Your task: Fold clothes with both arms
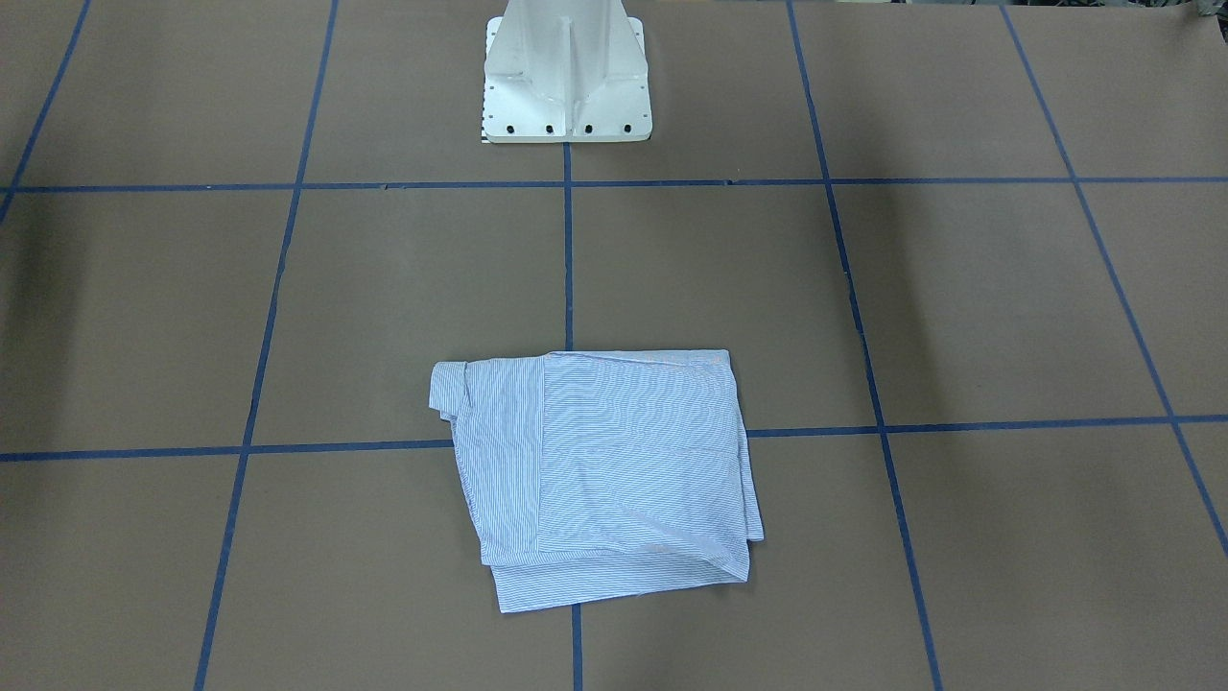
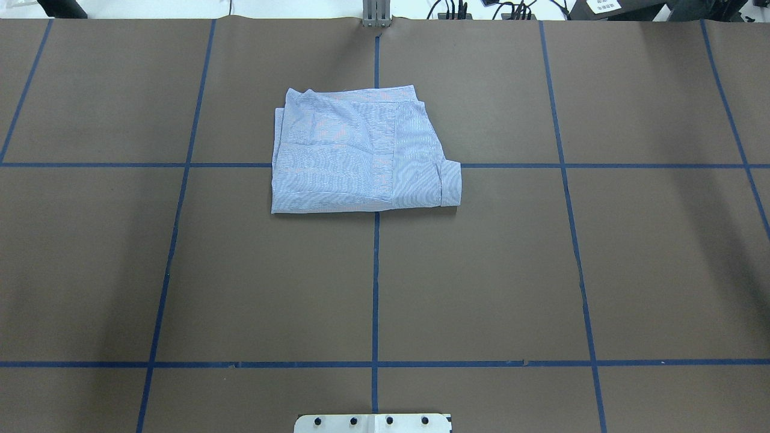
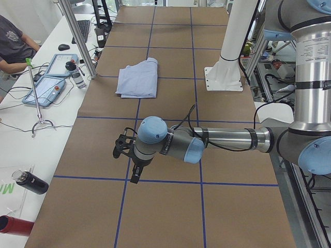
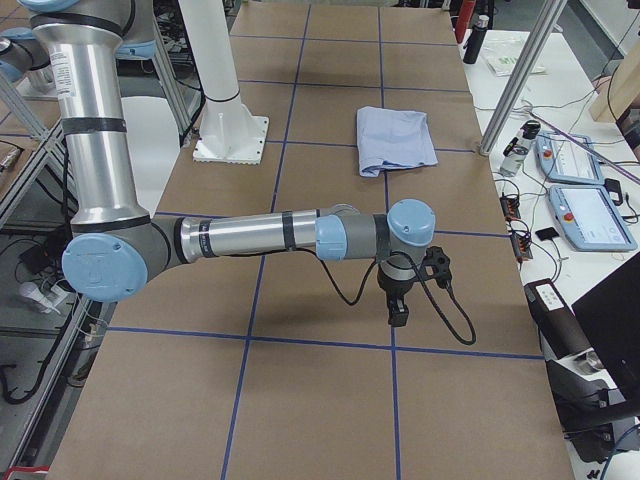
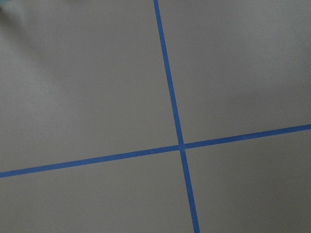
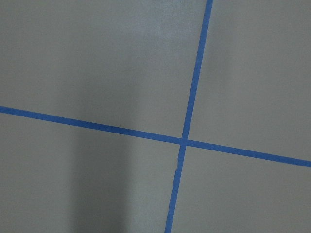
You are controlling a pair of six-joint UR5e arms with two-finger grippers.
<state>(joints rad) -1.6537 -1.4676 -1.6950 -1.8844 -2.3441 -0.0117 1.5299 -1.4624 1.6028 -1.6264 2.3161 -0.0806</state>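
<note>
The light-blue striped shirt [image 1: 604, 470] lies folded into a rough rectangle on the brown table, in the middle of its far half [image 2: 361, 156]. A cuffed corner sticks out on one side. Both arms hang far from it, over the table's ends. My left gripper [image 3: 135, 175] points down over a blue tape line, well away from the shirt [image 3: 138, 80]. My right gripper [image 4: 398, 315] points down at the opposite end, also apart from the shirt [image 4: 395, 138]. Both are open. Both wrist views show only bare table and crossing tape.
The white pedestal [image 1: 566, 86] stands at the robot's side of the table. A bench beside the table holds teach pendants [image 3: 51, 88], bottles [image 3: 31, 182] and cables, with a seated person [image 3: 13, 41] at it. A metal post [image 3: 77, 36] rises at that table edge.
</note>
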